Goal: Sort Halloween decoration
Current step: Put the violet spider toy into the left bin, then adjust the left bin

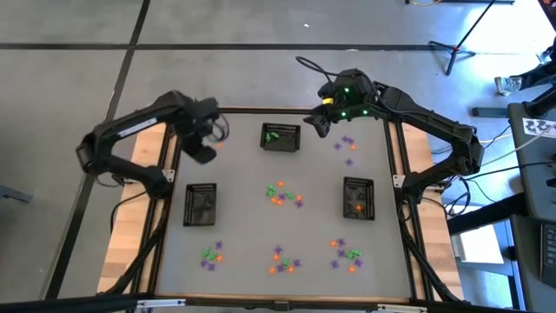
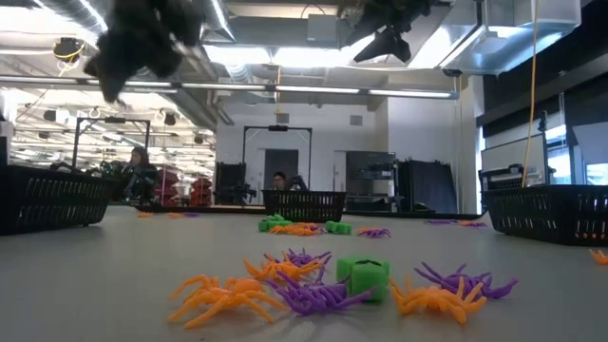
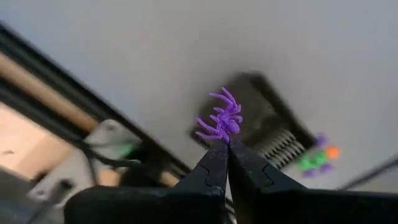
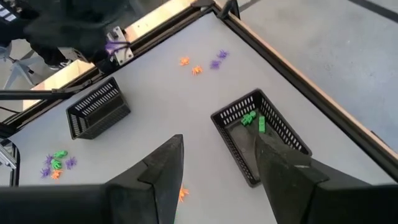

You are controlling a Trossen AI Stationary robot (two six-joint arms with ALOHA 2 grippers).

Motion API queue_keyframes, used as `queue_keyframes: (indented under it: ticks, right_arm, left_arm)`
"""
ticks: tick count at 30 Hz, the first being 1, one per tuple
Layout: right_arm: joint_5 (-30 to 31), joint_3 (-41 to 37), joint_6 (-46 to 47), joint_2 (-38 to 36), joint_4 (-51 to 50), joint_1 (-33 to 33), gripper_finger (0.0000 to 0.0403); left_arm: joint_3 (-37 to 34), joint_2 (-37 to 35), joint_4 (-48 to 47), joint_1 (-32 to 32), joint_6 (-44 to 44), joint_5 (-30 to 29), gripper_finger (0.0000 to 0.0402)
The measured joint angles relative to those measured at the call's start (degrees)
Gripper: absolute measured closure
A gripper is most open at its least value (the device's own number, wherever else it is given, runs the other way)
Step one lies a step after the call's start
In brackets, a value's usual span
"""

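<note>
1. Left fingers (image 3: 225, 152) clenched on a purple spider (image 3: 222, 118), raised above the tabletop (image 1: 243, 174), near the left basket (image 1: 201, 205).
2. Risk: thin-leg grip slipping, spider dropping outside that basket.
3. Right fingers (image 4: 217, 165) spread, empty, hovering beside the back basket (image 1: 281, 136) holding green pieces (image 4: 254, 119).

The spider (image 3: 221, 122) pinched in the left gripper (image 3: 225, 144) is purple, and the gripper's fingers are black. The table (image 1: 243, 174) is plain light grey with a pale wood border, scattered with small purple, green and orange trinkets (image 1: 282, 195). All three baskets are black mesh; the far basket (image 1: 281, 137) holds green pieces, the right-hand basket (image 1: 358, 198) an orange one.
</note>
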Motion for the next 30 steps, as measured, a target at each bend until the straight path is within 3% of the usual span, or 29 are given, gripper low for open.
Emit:
queue_keyframes:
  ticks: [3, 6, 12, 23, 30]
  right_arm:
    - [0.0, 0.0, -0.2, 0.0, 1.8, 0.0, 0.021]
    - [0.0, 0.0, -0.2, 0.0, 2.8, 0.0, 0.021]
    - [-0.4, 0.0, -0.2, 0.0, 2.8, 0.0, 0.021]
    - [-1.2, 0.0, -0.1, 0.0, 2.1, 0.0, 0.021]
    - [-1.5, 0.0, 0.0, 0.0, 2.1, 0.0, 0.021]
  left_arm:
    - [-0.7, -3.9, 2.0, -6.8, -5.8, 3.7, 0.0401]
    - [-1.7, -5.1, 1.1, -12.8, -11.2, 3.5, 0.0401]
    - [-6.0, -5.0, 2.0, -20.0, -14.0, 4.2, 0.0398]
    - [-19.9, -4.9, 14.1, -21.6, -16.3, 5.0, 0.0284]
    - [-26.6, -4.9, 20.8, -20.7, -17.7, 2.7, 0.0269]
